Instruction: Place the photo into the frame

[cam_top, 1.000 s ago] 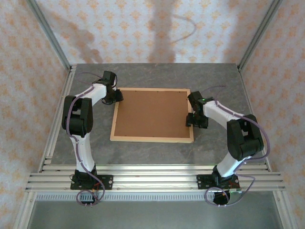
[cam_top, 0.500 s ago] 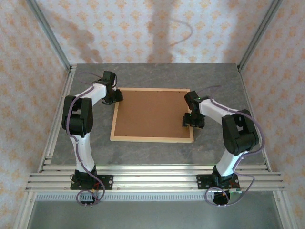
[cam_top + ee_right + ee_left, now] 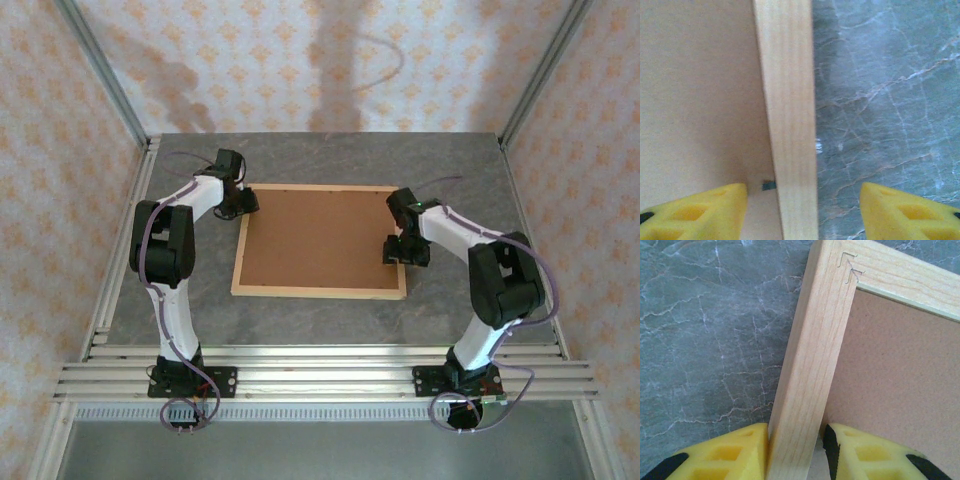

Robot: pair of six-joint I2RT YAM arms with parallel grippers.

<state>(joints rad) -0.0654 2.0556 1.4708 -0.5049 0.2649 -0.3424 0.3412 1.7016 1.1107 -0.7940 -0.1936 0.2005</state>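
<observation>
Left gripper [image 3: 796, 447]: pinched on the left rail of the frame [image 3: 320, 292], just short of the stapled far corner, with a yellow pad [image 3: 735, 452] pressed against each side of the wood.
Right gripper [image 3: 802, 202]: spread and astride the opposite rail. Its inner pad [image 3: 705, 207] was over the backing board [image 3: 318, 238] and its outer pad was over the table [image 3: 450, 170], and neither touched the wood.
Frame: lay flat and back-side up between the two grippers, brown board filling the recess.
Photo: could not tell whether it sat under the board.
Risk, uneven hold: only the left side was gripped, so a lift or pull from there would likely have pivoted the frame on the table and skewed the free rail out from between the right pads.
Risk, off-centre closing: the rail sat nearer the inner pad, so on closing the inner pad would probably have pushed the frame sideways against the left pinch before both pads seated.
Risk, pad on board: the inner pad hung low beside a small dark tab [image 3: 769, 186]. Pressing there could have pinned or dented the board, or snagged the tab.
Risk, slipping: foam on a narrow smooth rail near a corner gave little purchase, so a tilt could have let the wood slide out.
Risk, pane: a drop from any height might have jarred the glass underneath.
</observation>
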